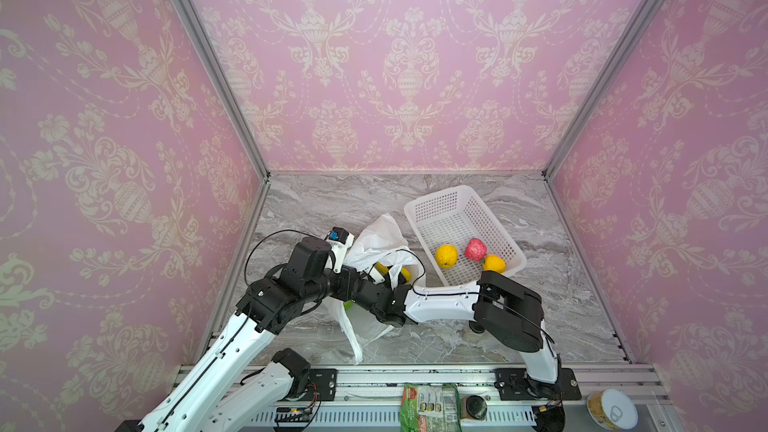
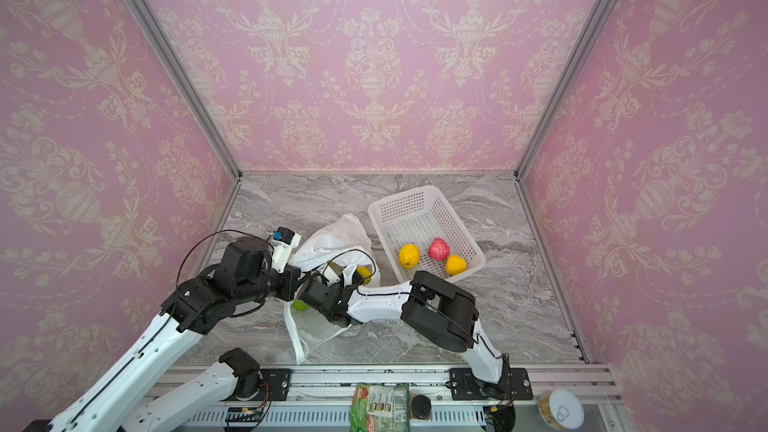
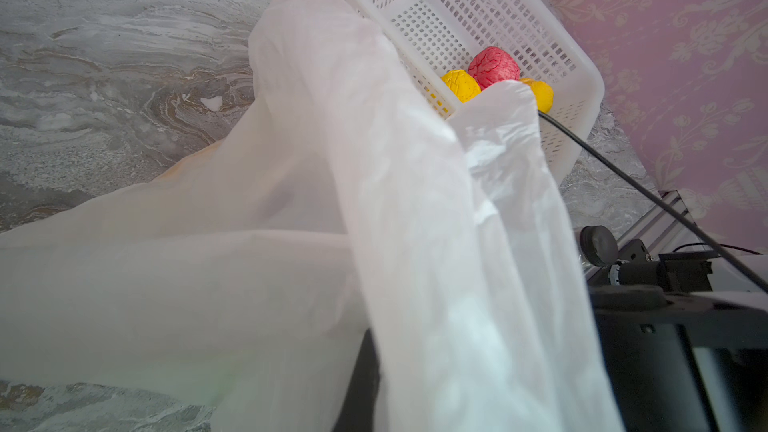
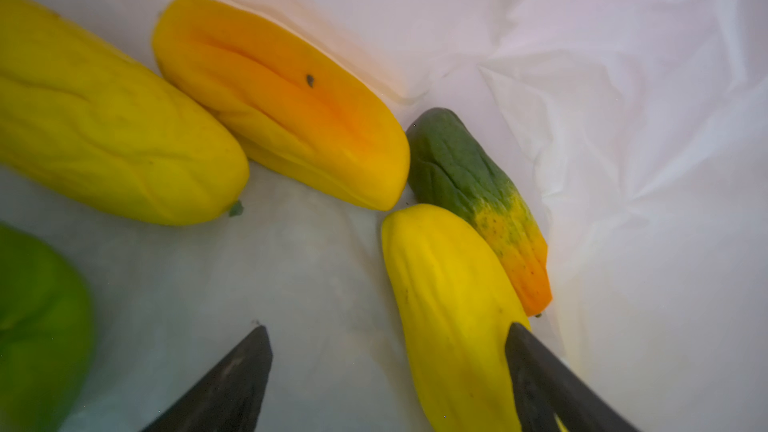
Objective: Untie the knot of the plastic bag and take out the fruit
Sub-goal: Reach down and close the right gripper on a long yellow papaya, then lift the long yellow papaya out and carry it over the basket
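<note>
One yellow fruit (image 4: 453,317), lengthwise toward the spread right hand (image 4: 386,328)

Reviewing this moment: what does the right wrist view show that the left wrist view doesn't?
Only right wrist: inside the plastic bag, five fruits, among them a long yellow fruit by the open right pincer. Only left wrist: the white basket holding a pink-red fruit and two yellow ones, plus the marble table. Both: that bag.
</note>
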Controlling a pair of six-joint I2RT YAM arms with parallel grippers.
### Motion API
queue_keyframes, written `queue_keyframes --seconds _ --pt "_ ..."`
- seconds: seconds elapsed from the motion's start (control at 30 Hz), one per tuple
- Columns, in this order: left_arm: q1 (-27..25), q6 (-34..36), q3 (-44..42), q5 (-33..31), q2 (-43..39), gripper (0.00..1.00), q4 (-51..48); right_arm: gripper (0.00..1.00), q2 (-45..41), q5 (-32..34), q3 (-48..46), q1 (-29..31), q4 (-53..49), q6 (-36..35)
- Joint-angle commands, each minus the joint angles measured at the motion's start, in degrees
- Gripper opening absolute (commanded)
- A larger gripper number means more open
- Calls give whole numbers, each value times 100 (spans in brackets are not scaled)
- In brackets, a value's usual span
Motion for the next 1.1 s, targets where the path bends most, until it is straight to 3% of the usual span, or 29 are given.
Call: queue_keyframes --seconds 0.0,0.3,0.37,0.6,0.87,1.07 --pt "-45 4 -68 172 4 0 -103 87 71 102 -11 -236 -305 150" --pt "-50 -5 -65 139 33 0 -106 87 248 -448 -124 -617 -445 357" --pt "-48 -5 -60 122 65 0 -122 83 280 -585 -120 -654 -465 390" --pt "-50 -5 -64 84 -7 0 -117 55 68 -815 -257 -673 -369 368" --pt "-42 -27 -44 -51 81 0 -170 39 -1110 -1639 -1213 -351 629 -94" --pt "-33 -37 -29 -159 169 0 -203 35 -2118 -2256 -2024 -32 1413 -345"
